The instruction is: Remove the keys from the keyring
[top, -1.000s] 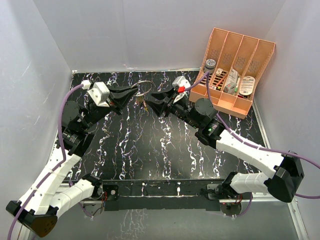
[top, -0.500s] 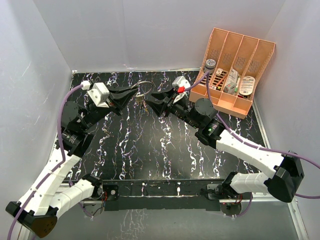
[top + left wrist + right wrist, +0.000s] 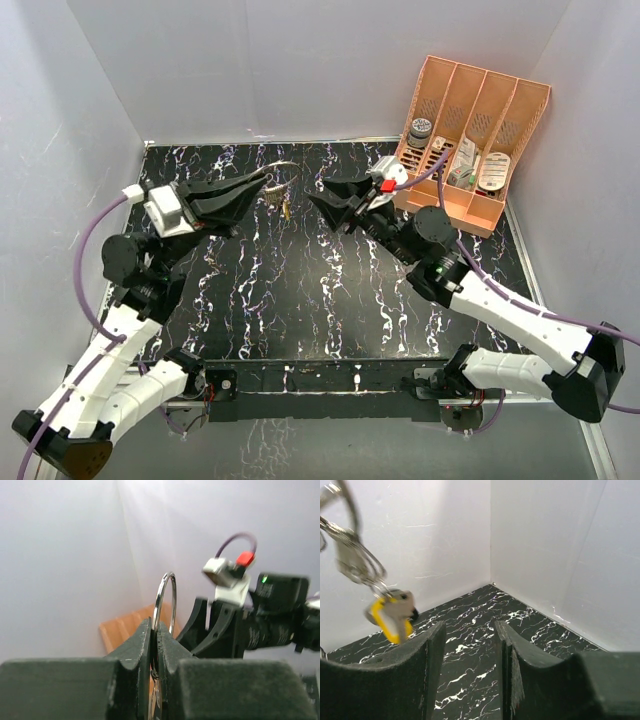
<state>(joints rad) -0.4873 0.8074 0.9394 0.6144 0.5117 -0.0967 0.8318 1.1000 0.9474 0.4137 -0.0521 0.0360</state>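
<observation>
from above, the black left gripper [image 3: 262, 180] sits left of centre near the top of the black marbled table [image 3: 300, 300], clamped tight on the thin silvery wire keyring [image 3: 283, 168], with the small flat metal keys [image 3: 284, 208] dangling just below. the black right gripper [image 3: 320, 192] faces it nearby, parted and empty. in the left wrist view, the fingers [image 3: 142, 640] pinch the ring's lower edge at centre. in the right wrist view, nothing lies between the spread fingers [image 3: 436, 640], and a brass-yellow key [image 3: 390, 614] hangs at middle left.

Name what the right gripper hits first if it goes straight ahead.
Probably the keys hanging below the keyring, though the wrist view shows them left of the right gripper's line, so it might only graze them. Depth unclear.
</observation>
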